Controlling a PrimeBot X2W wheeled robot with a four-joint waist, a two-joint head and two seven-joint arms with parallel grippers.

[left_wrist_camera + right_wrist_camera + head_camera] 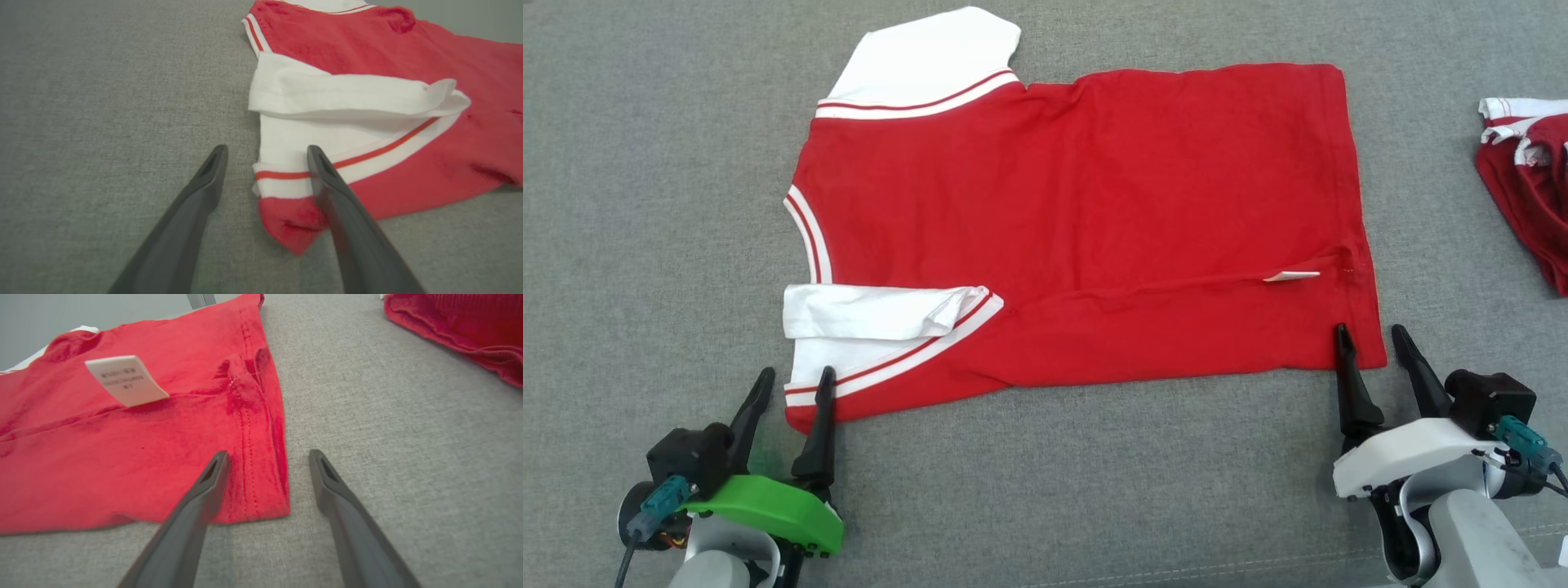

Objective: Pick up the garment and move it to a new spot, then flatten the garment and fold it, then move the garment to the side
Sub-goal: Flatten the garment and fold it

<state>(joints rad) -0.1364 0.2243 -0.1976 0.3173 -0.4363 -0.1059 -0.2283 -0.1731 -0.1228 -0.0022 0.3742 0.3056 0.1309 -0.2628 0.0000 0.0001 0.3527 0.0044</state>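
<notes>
At 7 and 5 o'clock, left gripper (pixel 796 376), right gripper (pixel 1369 330) agape astride garment (pixel 1078 220) corners. Likely folding; needs both pinched.

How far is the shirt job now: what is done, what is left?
Done: the shirt lies flat, its near sleeve folded in. In hand: the left gripper and right gripper, both open, straddle its near corners. Left: gripping, more folding, moving it aside.

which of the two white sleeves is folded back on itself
The near sleeve, beside the left gripper: its white end is doubled over, forming a loose flap. The far sleeve lies flat and sticks straight out.
</notes>
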